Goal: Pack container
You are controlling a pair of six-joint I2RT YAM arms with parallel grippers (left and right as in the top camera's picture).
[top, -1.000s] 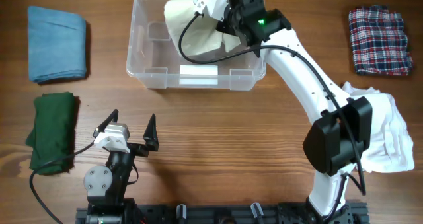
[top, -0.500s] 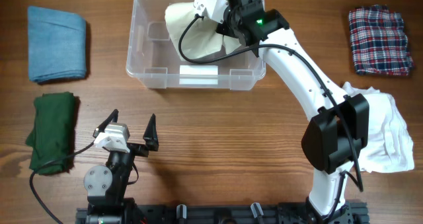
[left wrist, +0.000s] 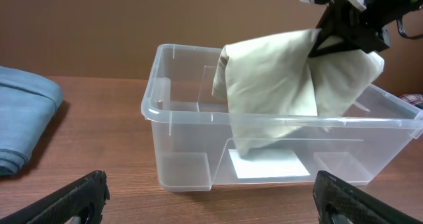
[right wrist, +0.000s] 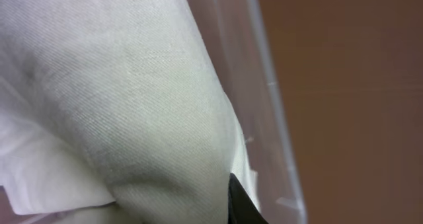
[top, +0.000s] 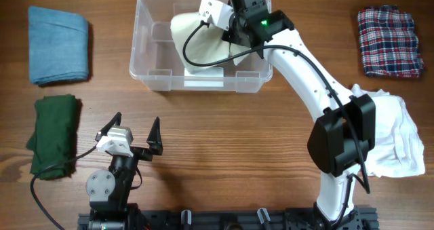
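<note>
The right tool [top: 232,32] is pinched nearly shut on a cream cloth [top: 202,43], gripping it at the top. The cloth hangs from the fingers in loose folds, down inside the container [top: 145,62]. Its lower edge seems to reach the bin's floor, though through the clear wall I can't be sure. From the right wrist's own camera the pale fabric fills about the left half. Only a sliver of one dark finger [right wrist: 241,204] shows, with the bin's rim beside it.

The right arm stretches from its base at the near edge of the desk [top: 224,155] diagonally out to the far side. Its white link crosses the bin's right end and its wrist hovers over the right half.

The left tool [top: 135,119] stands wide open and holds nothing. Its arm is folded low near its base at the near edge, fingers aimed toward the bin.

The container sits at the far middle of the desk, a white card [top: 203,74] on its floor by the near long wall. A blue cloth [top: 59,43] and a green cloth [top: 54,135] lie off to the left. A plaid cloth [top: 390,40] and a rumpled white cloth [top: 397,138] lie to the right, the white one partly under the right arm.
</note>
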